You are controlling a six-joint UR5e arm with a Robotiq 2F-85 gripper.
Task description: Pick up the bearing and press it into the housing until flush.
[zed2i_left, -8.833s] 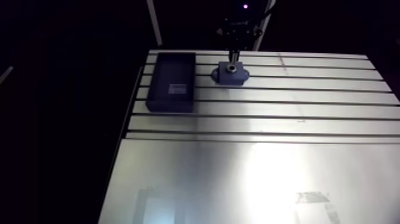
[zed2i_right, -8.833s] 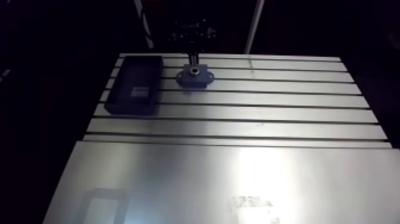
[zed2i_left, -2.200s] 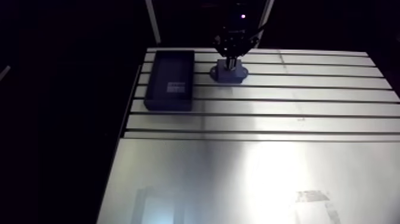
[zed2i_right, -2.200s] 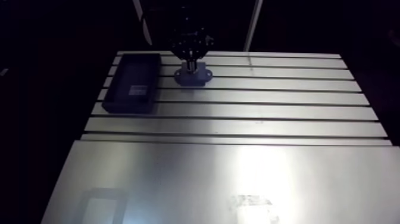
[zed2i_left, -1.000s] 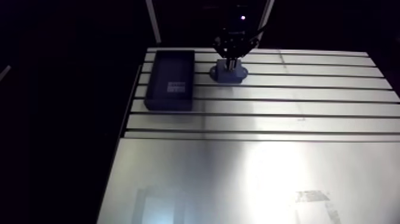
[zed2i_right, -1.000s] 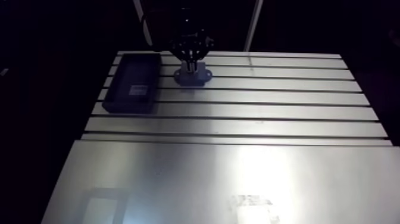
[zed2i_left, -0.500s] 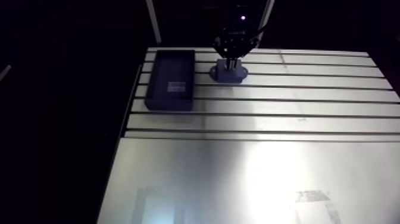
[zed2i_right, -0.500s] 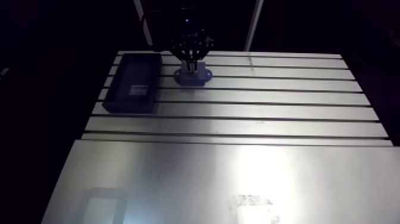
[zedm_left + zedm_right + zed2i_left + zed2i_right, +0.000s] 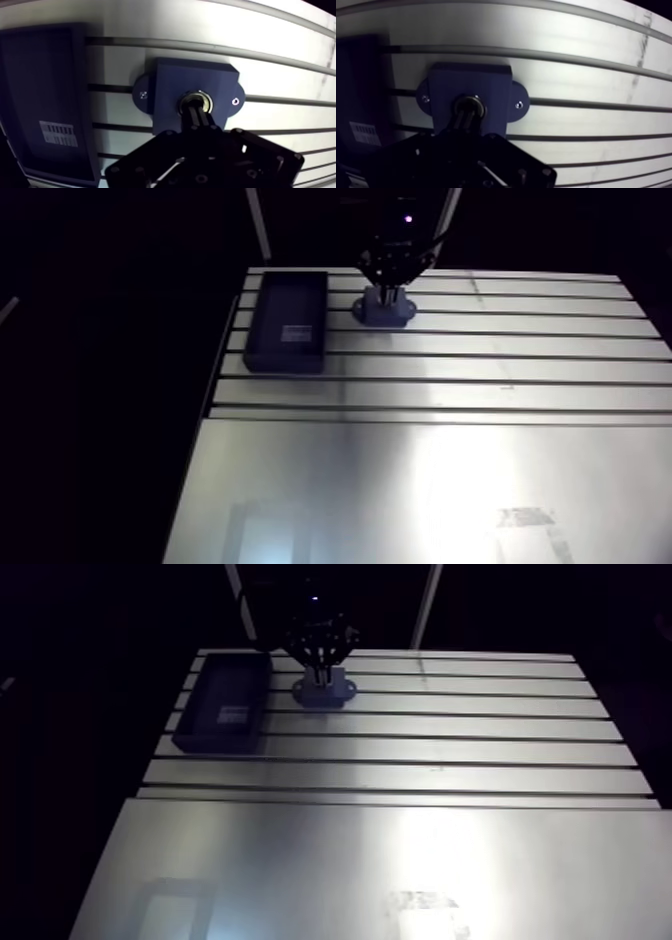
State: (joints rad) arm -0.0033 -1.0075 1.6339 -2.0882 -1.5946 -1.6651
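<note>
Now, just beside our pincer (image 9: pixel 196 107) we see a dark tray (image 9: pixel 45 90) with a white label (image 9: pixel 59 134). We find the pincer closed, pressing on the bearing (image 9: pixel 200 95). That bearing sits in the bore of the blue housing (image 9: pixel 170 85), directly under the pincer on the slotted table (image 9: pixel 280 65).

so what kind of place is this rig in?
Looks like a robot assembly test bench, probably a lab: a slotted aluminium table, a dark blue housing with a bearing at its bore, and a labelled dark tray beside it.
</note>
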